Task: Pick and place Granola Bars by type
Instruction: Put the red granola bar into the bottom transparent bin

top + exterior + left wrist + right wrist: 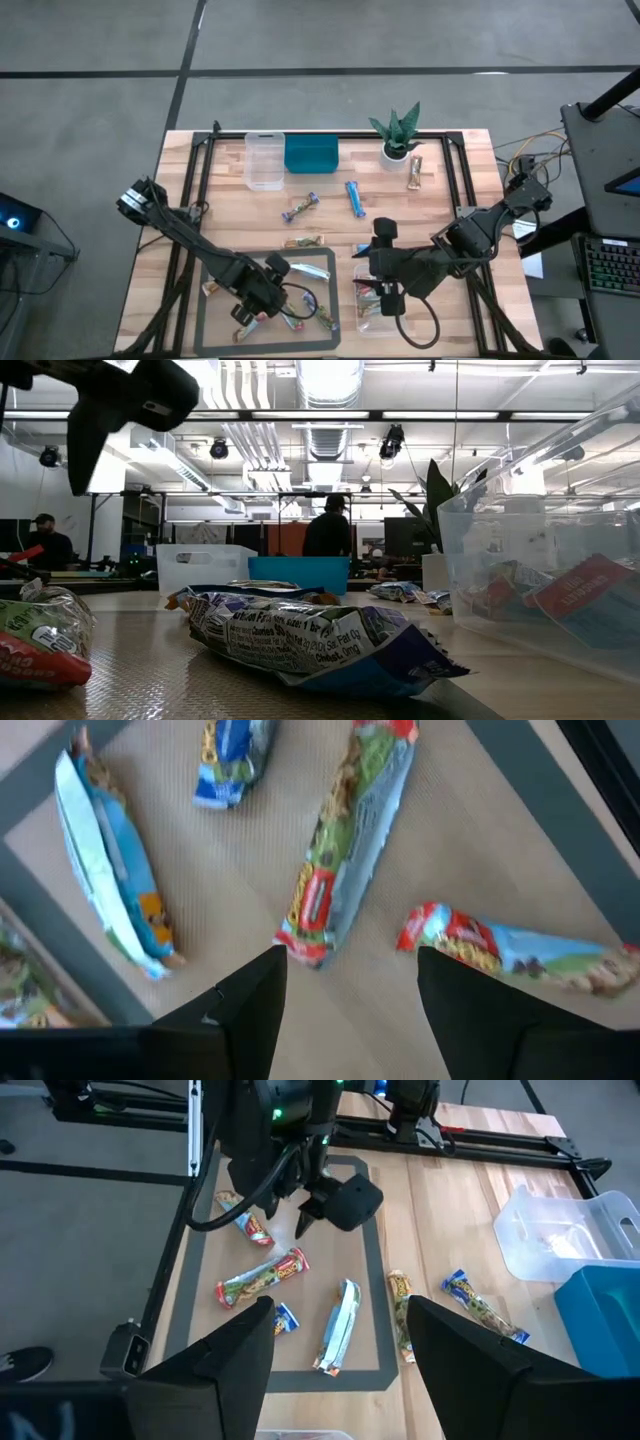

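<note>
Near the front of the wooden bench [200, 215], a grey taped rectangle [265, 295] frames a scatter of wrapped granola bars, and the left pincer [262, 305] hangs over them with its two dark fingers apart and nothing between them. Seen from its wrist camera, a green and red bar [345, 840] lies just ahead of the fingertips. Its long axis runs away from the pincer at a slight slant, so its near, red end sits almost in line with the gap between the fingers. A second red-ended bar [515, 950] lies crosswise beside one finger, and a blue and white bar [110, 870] lies off to the other side.

The right pincer [388, 295] also stands open and empty, over a clear tub [372, 312] at the front of the bench that already holds a few bars. The left arm is plainly the nearer one to the bars in the rectangle.

More bars lie farther back, among them a bright blue bar [355, 197], near a second clear tub [265, 160], a teal bin [311, 155] and a potted plant [397, 135].

Wrapper lettering is too small to read from above, and the left arm hides part of the rectangle, so the exact count of bars there is uncertain.
</note>
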You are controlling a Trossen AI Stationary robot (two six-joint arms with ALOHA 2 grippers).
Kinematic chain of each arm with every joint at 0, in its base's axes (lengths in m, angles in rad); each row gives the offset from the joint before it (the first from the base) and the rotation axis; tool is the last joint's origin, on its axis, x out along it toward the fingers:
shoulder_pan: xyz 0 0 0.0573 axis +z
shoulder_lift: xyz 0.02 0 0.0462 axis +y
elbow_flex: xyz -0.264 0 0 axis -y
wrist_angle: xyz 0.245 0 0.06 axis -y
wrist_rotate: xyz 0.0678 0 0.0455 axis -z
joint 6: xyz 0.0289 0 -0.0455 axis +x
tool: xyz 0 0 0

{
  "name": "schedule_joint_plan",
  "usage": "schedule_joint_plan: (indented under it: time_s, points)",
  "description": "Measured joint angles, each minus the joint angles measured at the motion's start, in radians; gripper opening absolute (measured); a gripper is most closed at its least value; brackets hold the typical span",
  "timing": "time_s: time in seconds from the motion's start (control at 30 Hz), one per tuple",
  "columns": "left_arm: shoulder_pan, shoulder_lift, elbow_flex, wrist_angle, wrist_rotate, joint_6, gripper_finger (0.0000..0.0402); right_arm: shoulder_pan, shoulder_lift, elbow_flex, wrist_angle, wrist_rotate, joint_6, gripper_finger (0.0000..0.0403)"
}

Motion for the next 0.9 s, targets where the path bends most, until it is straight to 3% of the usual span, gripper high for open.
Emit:
schedule_joint_plan:
  time_s: [0.3,0.9]
  points:
    - [0.005,0.025,-0.020,0.111,-0.019,0.046,0.0207,0.000,0.000,0.000,0.000,0.000,-0.010,0.0219]
    - [0.022,0.158,-0.020,0.132,-0.014,0.066,0.0207,0.000,0.000,0.000,0.000,0.000,-0.007,0.0219]
